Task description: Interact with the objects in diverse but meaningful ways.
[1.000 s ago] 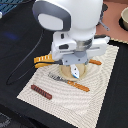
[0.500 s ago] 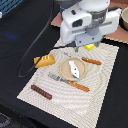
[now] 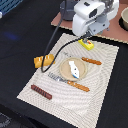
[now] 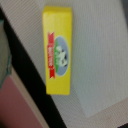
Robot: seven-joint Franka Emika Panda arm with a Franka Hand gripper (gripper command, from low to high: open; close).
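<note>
The arm's white head hangs over the far end of the striped mat [image 3: 100, 80], and its gripper [image 3: 88, 38] sits right above the yellow carton [image 3: 87, 44] — the fingers are spread, though the arm's body hides most of them. In the wrist view the carton [image 4: 59, 50] fills the middle of the picture, lying flat on the mat's fine weave with a red stripe and a small blue-and-green printed picture on its top face; one end of it reaches to the mat's edge, where the dark table begins. On the mat, near its middle, a tan plate [image 3: 63, 68] holds the white-grey fish [image 3: 74, 68]. A small orange-brown piece [image 3: 91, 61] lies just beside the plate on the exterior view's right, and an orange-handled fork [image 3: 70, 82] lies along the plate's near side. The orange bread loaf [image 3: 43, 61] rests at the mat's edge on the exterior view's left — well apart from the carton — and the dark brown sausage [image 3: 41, 91] lies near the mat's nearest corner.
</note>
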